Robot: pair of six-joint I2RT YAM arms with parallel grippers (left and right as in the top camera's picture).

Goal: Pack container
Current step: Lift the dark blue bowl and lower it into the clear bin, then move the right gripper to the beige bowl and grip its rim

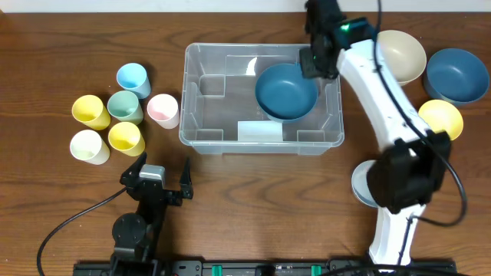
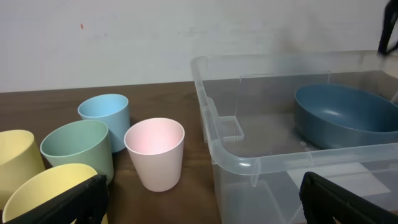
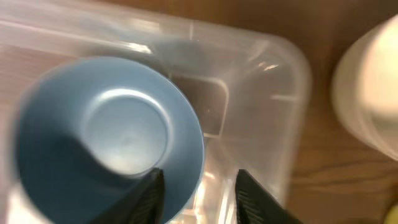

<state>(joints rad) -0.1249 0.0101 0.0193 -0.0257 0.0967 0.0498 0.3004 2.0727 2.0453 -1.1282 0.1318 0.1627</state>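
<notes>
Clear plastic container (image 1: 226, 103) mid-frame on counter (image 1: 253, 192); dark blue bowl (image 1: 285, 92) inside, right end. Right hand (image 1: 316, 63) part-open above bowl rim, likely released. Left hand (image 1: 159, 170) open, idle. Next: fetch cream bowl (image 1: 406, 54) upper right.

A large clear plastic rectangular bin (image 1: 222, 107) with rounded corners, a rim and moulded inner steps stands upright and open-topped mid-table (image 1: 253, 184), its long sides running left to right. A dark blue round bowl (image 1: 285, 92) sits in its right half.
</notes>
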